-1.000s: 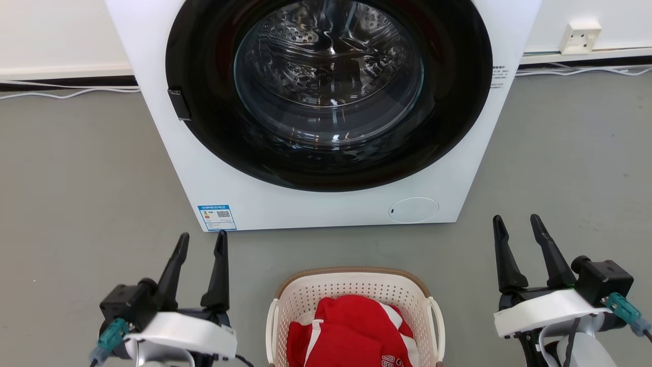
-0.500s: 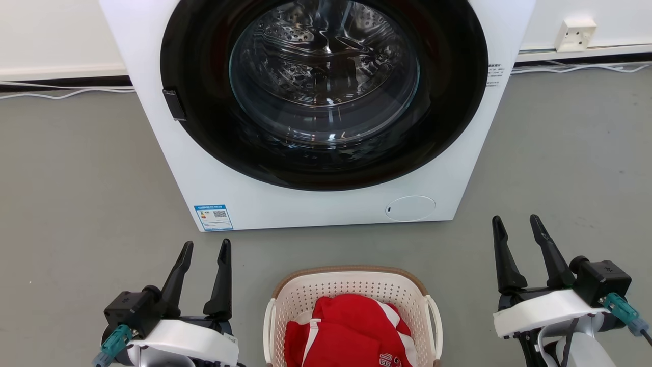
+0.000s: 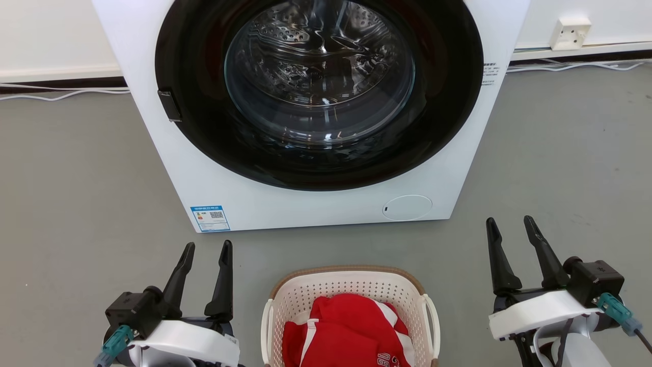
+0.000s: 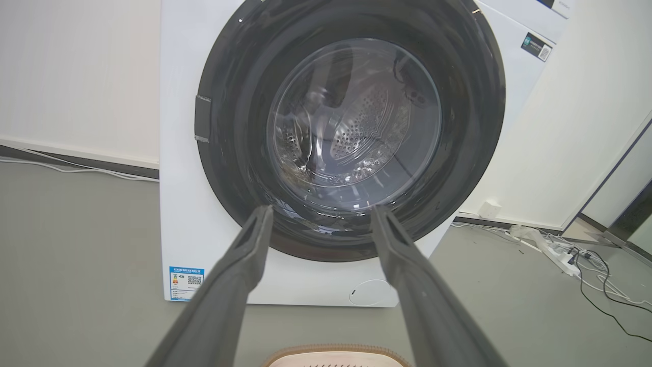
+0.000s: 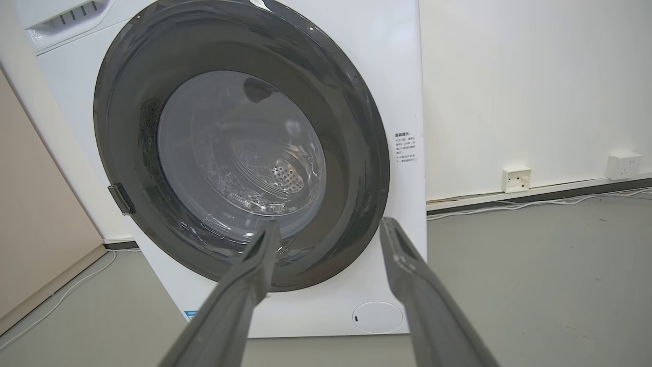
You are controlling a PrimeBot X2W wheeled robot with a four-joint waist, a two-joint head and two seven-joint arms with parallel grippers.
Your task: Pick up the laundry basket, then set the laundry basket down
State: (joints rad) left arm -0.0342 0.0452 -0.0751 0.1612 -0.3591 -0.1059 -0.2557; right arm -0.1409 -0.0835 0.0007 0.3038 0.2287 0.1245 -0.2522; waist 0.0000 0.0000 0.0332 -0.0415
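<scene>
1. Left hand (image 3: pixel 208 243) has drawn back slightly from the washing machine (image 3: pixel 316 209), fingers spread wide, empty.
2. Right hand (image 3: pixel 508 219) hangs before the washing machine's right corner, equally wide, empty.
3. Laundry basket (image 3: pixel 351 269) sits on the floor (image 3: pixel 76 204) before the washing machine's door, red clothes (image 3: pixel 351 326) inside.
4. Any lift with the hands uneven could tip it, spilling clothes.

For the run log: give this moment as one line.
phase: pre-grasp; left gripper: open, empty; right gripper: open, empty; laundry basket: on floor, untouched, red garment inside
</scene>
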